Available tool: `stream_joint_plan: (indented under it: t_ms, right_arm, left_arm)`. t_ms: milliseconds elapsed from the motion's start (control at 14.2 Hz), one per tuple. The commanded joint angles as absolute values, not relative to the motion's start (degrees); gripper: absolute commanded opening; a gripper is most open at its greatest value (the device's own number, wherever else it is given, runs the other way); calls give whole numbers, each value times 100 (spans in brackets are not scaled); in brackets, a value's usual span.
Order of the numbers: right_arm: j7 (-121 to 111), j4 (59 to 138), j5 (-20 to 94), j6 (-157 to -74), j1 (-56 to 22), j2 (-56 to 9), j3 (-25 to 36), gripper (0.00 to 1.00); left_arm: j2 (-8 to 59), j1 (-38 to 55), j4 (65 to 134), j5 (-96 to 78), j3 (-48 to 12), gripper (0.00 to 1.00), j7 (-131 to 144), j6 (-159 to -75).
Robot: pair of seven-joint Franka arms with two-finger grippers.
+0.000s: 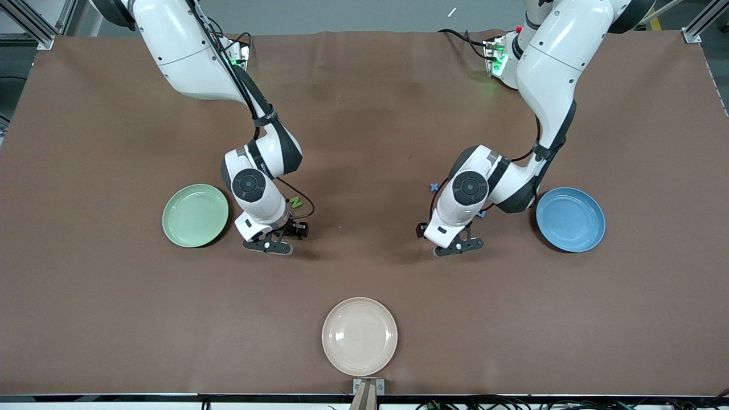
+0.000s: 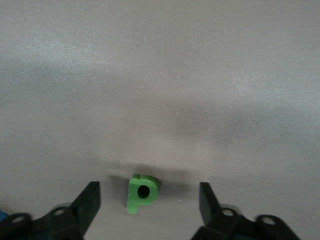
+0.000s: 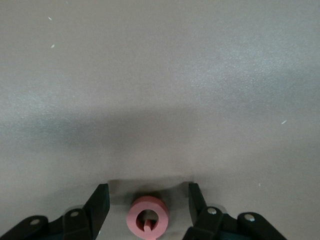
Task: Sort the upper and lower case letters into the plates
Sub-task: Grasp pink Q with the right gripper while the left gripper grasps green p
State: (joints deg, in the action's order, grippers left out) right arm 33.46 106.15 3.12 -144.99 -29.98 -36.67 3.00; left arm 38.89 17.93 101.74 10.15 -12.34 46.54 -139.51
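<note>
My left gripper (image 1: 458, 246) is open beside the bright blue plate (image 1: 570, 219). In the left wrist view a green letter "p" (image 2: 142, 192) lies flat on the table between the spread fingers of the left gripper (image 2: 149, 186), apart from both. My right gripper (image 1: 269, 245) is open beside the pale mint green plate (image 1: 195, 215). In the right wrist view a pink round letter (image 3: 148, 218) lies between the spread fingers of the right gripper (image 3: 147, 187), untouched. Both letters are hidden under the hands in the front view. Both plates are empty.
A green "N" (image 1: 295, 201) lies by the right arm's wrist. A blue "x" (image 1: 434, 187) and another blue letter (image 1: 482, 214) lie by the left arm's wrist. An empty cream-beige plate (image 1: 359, 336) sits near the front edge.
</note>
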Motion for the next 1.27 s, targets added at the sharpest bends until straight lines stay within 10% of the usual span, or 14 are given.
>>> stream_joint_plan:
  t_ms: [0,422,774,1197]
  right_arm:
    - [3515,10678,255,-14423,-3111,-3683,360,72]
    - [3656,10767,255,-14405,-3217,-3683,369,58]
    - [3665,10854,255,-14405,-3182,-3665,360,4]
    - [2255,10959,246,-13081,-2270,-2613,396,0]
  left_arm:
    - [3990,1854,10046,1169,-1187,77,4799,-13913]
    - [4052,1854,10055,1169,-1178,50,4799,-13913]
    - [4043,1846,10072,1169,-1178,30,4808,-13904]
    - [3605,1705,10178,1169,-1195,10,4677,-13309]
